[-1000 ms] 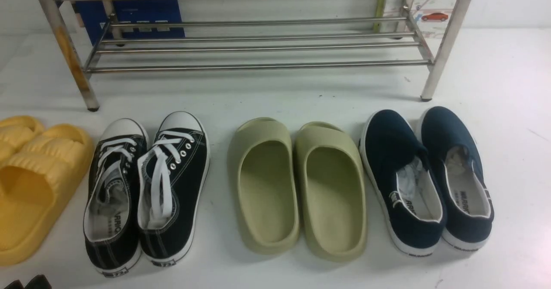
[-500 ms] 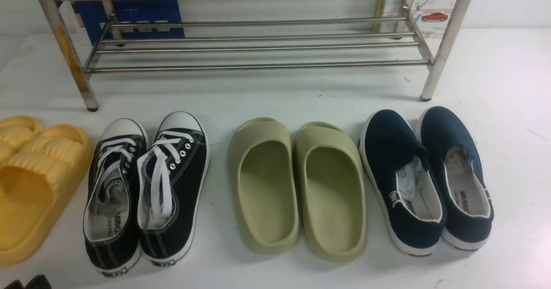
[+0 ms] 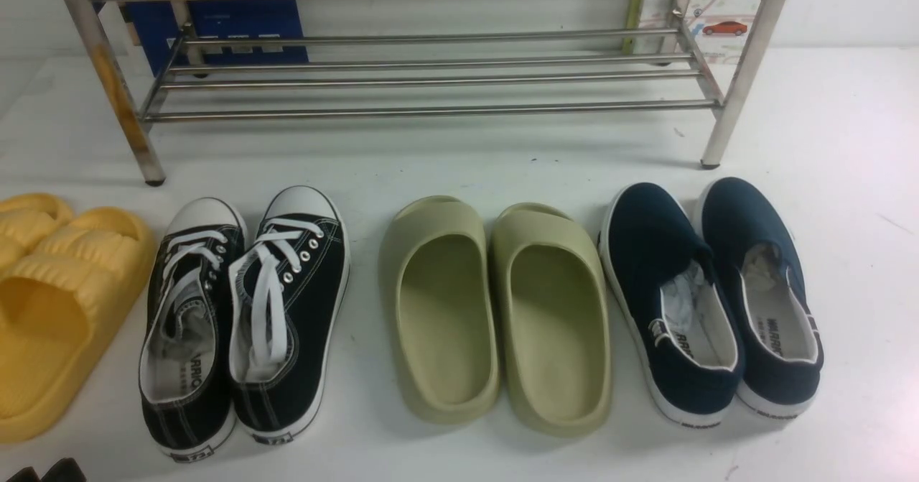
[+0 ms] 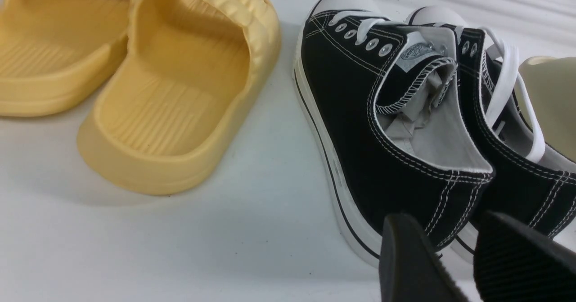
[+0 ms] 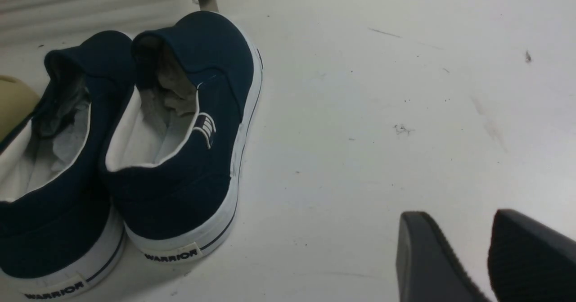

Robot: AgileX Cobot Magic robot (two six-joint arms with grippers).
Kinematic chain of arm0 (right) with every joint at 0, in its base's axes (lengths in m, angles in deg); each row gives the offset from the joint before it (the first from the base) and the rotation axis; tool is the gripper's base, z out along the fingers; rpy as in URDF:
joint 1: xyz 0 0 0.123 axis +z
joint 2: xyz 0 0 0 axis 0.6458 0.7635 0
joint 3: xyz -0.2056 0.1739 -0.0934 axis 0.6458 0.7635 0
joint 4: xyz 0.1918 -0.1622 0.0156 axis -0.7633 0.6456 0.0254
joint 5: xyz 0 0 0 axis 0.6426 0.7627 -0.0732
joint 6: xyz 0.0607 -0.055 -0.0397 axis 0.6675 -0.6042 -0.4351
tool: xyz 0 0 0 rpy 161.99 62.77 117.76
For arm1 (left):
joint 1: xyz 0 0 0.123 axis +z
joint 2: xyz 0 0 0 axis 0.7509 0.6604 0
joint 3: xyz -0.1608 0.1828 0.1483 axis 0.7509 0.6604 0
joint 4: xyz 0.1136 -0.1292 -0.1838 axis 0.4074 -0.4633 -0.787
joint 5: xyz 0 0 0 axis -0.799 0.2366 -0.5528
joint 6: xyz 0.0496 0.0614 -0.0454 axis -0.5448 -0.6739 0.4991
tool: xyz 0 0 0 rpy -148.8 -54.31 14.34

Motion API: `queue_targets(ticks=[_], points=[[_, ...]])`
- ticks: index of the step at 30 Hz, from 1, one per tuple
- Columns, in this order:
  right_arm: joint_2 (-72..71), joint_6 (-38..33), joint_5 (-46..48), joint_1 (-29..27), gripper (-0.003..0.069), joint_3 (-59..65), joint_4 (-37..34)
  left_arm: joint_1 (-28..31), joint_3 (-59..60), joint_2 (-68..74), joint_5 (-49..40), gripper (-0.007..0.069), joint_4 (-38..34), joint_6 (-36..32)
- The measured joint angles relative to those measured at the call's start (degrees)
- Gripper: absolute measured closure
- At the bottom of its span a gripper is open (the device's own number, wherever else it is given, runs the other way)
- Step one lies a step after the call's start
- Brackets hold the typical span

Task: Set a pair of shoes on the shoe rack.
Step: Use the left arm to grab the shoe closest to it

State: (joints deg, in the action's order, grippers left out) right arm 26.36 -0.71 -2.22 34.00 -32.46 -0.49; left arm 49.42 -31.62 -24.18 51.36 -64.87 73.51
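The pair of shoes, black canvas sneakers with white laces and toe caps, stands side by side on the white floor, one shoe (image 3: 188, 324) to the left of the other (image 3: 291, 309), toes toward the shoe rack (image 3: 431, 108). The steel rack stands behind them with bare tube shelves. In the left wrist view my left gripper (image 4: 447, 223) hangs open just behind the heels of the near sneaker (image 4: 351, 113) and its mate (image 4: 517, 180), holding nothing. Only its dark tips (image 3: 44, 473) show in the front view. My right gripper (image 5: 459, 218) is open over bare floor, beside the navy shoes.
Yellow slides (image 3: 57, 302) lie left of the sneakers, olive-green slides (image 3: 495, 317) to their right, then navy slip-ons (image 3: 711, 302). A blue box (image 3: 230, 15) sits behind the rack. One front rack leg (image 3: 115, 87) is rust-stained.
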Motion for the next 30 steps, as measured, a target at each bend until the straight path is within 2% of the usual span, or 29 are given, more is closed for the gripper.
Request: queue_targets(ticks=[13,17,18,19,21,22,23,24,27,30], points=[[0.0,0.0,0.0,0.0,0.0412,0.0,0.0,0.0,0.0,0.0,0.0,0.0386,0.15,0.0],[0.0,0.0,0.0,0.0,0.0412,0.0,0.0,0.0,0.0,0.0,0.33,0.0386,-3.67,0.17],[0.0,0.0,0.0,0.0,0.0412,0.0,0.0,0.0,0.0,0.0,1.2,0.0386,-8.35,1.5],[0.0,0.0,0.0,0.0,0.0412,0.0,0.0,0.0,0.0,0.0,1.34,0.0386,-9.15,1.79],[0.0,0.0,0.0,0.0,0.0412,0.0,0.0,0.0,0.0,0.0,3.59,0.0386,-24.17,8.56],[0.0,0.0,0.0,0.0,0.0412,0.0,0.0,0.0,0.0,0.0,4.34,0.0386,-28.98,10.78],[0.0,0.0,0.0,0.0,0.0412,0.0,0.0,0.0,0.0,0.0,4.34,0.0386,-30.14,11.3],[0.0,0.0,0.0,0.0,0.0412,0.0,0.0,0.0,0.0,0.0,5.57,0.0386,-39.67,15.23],[0.0,0.0,0.0,0.0,0.0412,0.0,0.0,0.0,0.0,0.0,6.37,0.0386,-47.19,17.08],[0.0,0.0,0.0,0.0,0.0412,0.0,0.0,0.0,0.0,0.0,7.47,0.0386,-49.84,17.61]])
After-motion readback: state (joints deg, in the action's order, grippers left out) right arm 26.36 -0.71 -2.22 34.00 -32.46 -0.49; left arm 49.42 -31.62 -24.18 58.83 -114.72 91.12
